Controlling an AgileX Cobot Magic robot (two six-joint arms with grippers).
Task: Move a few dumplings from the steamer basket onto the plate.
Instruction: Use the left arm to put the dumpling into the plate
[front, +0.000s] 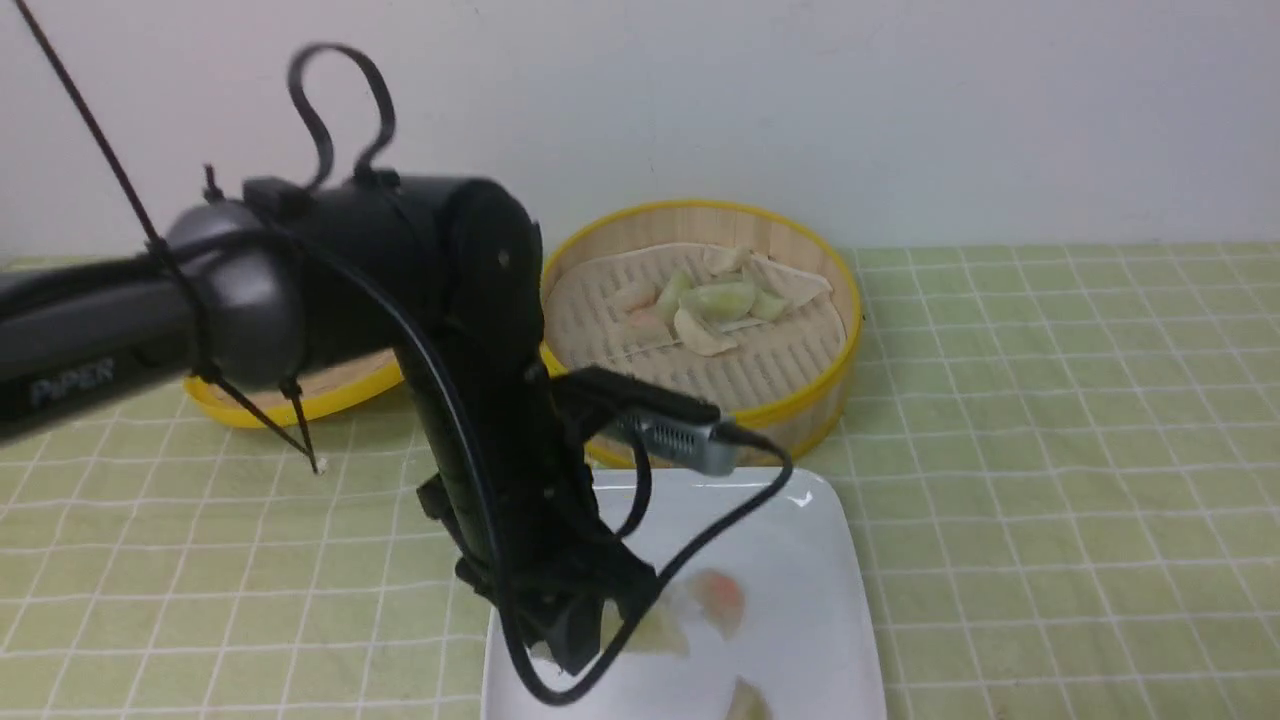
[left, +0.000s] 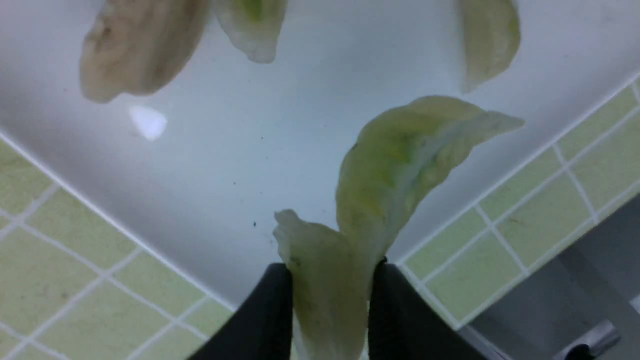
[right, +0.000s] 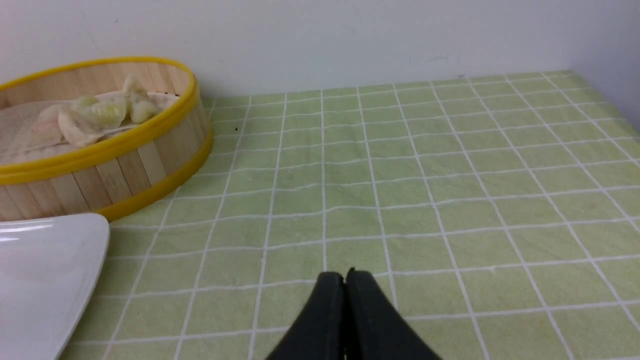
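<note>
Front view: the left gripper (front: 588, 628) is down low over the near left part of the plate (front: 800, 560). Other dumplings (front: 718, 598) lie on the plate beside it. The steamer basket (front: 700, 340) sits behind the plate.

Left wrist view: the fingers (left: 270, 315) pinch a pale green dumpling (left: 322, 295). It points away from them, toward the plate's middle, right by the plate's edge.

Right wrist view: the right gripper (right: 345, 285) is closed on nothing, over the cloth (right: 450, 175). The left arm is nearer.
</note>
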